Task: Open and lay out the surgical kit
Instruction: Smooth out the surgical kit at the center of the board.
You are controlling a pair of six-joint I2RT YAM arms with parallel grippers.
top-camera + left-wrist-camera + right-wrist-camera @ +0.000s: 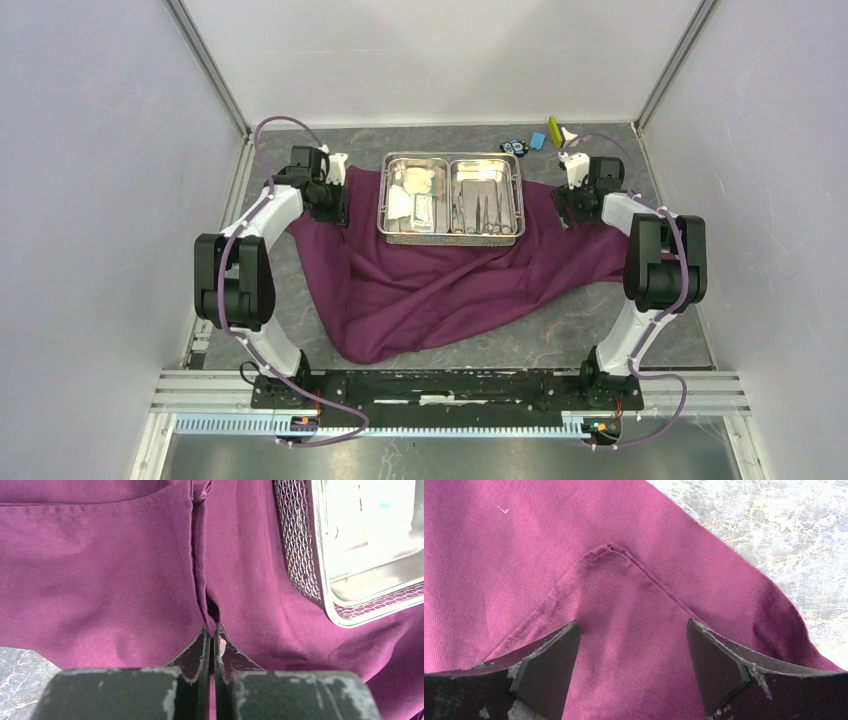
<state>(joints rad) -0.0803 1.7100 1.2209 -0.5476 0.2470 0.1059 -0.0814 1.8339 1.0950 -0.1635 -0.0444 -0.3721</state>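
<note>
- The purple cloth (430, 285) lies spread across the table (560, 335). It runs longest from left to right. One big pointy flap reaches toward the near side.
- The steel tray (449, 195) sits on the far middle part of the cloth. It has two boxes side by side.
- The thin steel tools (482, 212) lie in the right box. Pale flat things lie in the left box. They look like a white packet (422, 208) and pads, but they are too small to be sure.
- The left gripper (212, 632) is at the far left end of the cloth, just beside the tray. Its jaws are pressed together. A thin ridge of cloth runs up from the tips, so it seems to pinch a fold of the cloth.
- The right gripper (634, 635) is at the far right end of the cloth. Its jaws stand wide apart and hold nothing.
- A folded-over corner of the cloth lies right between the right jaws. The tip of that corner points away from them. I cannot tell if the fingers touch the cloth.
- I think the next step is for the right jaws to close on that corner. Then both arms could pull the cloth flat.
- Small blue and yellow-green blocks (538, 140) sit past the tray, off the cloth.
</note>
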